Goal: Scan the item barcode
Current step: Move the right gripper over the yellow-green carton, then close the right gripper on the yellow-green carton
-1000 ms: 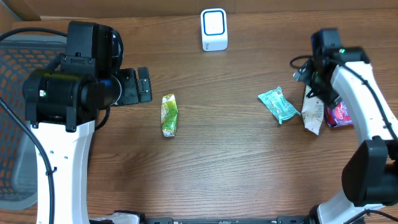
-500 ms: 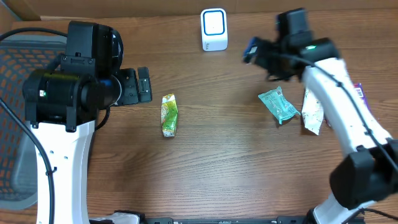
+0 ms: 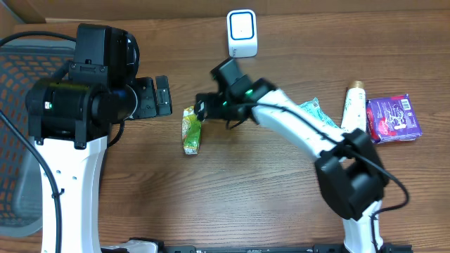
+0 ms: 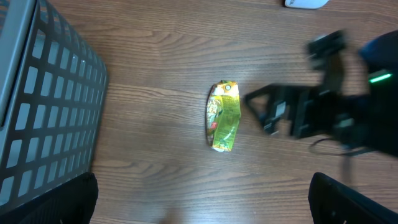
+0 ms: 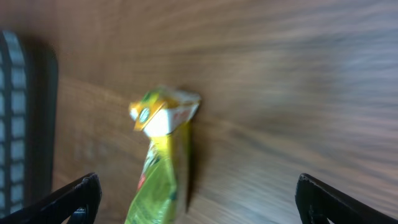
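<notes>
Two hands are in view, and both stand spread wide with nothing held.

1. Right hand [image 3: 202,107]: the arm reaches across the counter [image 3: 253,190] and its fingers are parted. In the right wrist view the yellow-green packet [image 5: 160,162] lies on the wood between the two fingertips, nearer the fingertip on the left of the frame. In the left wrist view a strip of bare wood shows between the fingertips and the packet. No contact is visible.

2. Left hand [image 3: 155,98]: it hangs with its fingers apart, much higher than the right hand. The packet sits between the two hands, closer to the right one. A dark mesh basket [image 3: 17,77] stands on the outer side of the left arm.

3. Yellow-green packet: it lies flat with its long axis running toward and away from the robot, just off the right hand's fingertips.

4. White scanner unit [image 3: 242,33]: it stands upright at the far edge of the counter, beyond the right hand and well apart from the packet.

5. Other goods: a teal packet [image 3: 314,107] shows partly behind the right arm. A white tube-shaped pack [image 3: 354,105] and a purple packet [image 3: 396,117] lie just beside each other, well to the right of the right hand.
</notes>
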`<state>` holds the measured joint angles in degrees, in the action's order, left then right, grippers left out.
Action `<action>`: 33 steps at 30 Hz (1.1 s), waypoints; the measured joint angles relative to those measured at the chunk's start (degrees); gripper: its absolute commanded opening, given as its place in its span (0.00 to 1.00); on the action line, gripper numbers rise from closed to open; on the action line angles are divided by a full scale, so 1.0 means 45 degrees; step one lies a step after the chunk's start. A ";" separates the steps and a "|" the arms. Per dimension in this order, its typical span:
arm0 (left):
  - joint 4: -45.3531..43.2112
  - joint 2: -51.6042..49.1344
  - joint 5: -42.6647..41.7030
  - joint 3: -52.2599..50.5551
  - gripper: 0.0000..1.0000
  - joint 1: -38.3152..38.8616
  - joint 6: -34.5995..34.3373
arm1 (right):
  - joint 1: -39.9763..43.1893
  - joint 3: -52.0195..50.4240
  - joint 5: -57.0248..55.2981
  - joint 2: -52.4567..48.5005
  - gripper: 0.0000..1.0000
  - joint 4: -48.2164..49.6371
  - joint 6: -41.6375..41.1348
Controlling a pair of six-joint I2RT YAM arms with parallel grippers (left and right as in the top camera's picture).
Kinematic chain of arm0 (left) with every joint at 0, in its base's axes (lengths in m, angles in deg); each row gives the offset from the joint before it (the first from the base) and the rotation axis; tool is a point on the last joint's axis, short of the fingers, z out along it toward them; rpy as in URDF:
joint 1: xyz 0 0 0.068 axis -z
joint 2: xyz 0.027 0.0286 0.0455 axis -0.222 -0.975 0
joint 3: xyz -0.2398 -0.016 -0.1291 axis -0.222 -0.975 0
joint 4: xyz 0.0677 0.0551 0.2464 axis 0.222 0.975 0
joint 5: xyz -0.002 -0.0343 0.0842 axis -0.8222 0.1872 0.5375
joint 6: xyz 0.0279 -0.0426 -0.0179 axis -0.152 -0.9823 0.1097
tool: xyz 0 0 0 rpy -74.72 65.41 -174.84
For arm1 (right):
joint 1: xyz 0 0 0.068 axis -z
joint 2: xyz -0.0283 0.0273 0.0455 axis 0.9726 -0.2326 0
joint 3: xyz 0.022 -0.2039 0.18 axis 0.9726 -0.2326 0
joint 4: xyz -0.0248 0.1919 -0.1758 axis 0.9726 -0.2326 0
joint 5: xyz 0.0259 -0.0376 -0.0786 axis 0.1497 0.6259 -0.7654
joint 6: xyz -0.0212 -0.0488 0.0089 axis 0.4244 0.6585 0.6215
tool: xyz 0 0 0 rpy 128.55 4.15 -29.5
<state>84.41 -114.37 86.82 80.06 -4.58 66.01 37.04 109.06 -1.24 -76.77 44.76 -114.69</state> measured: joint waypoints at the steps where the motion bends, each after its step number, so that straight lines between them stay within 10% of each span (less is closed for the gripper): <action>1: 0.0000 0.0000 0.0000 0.0000 1.00 0.0000 0.0000 | -0.0194 0.0000 0.0039 -0.0204 0.95 0.0049 0.0015; 33: 0.0000 0.0000 0.0000 0.0000 0.99 0.0000 0.0000 | 0.1409 0.0403 0.2084 -0.1171 1.00 -0.2132 0.3279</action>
<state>84.41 -114.37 86.82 80.06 -4.58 66.01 43.38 110.87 8.13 -82.04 35.16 -99.94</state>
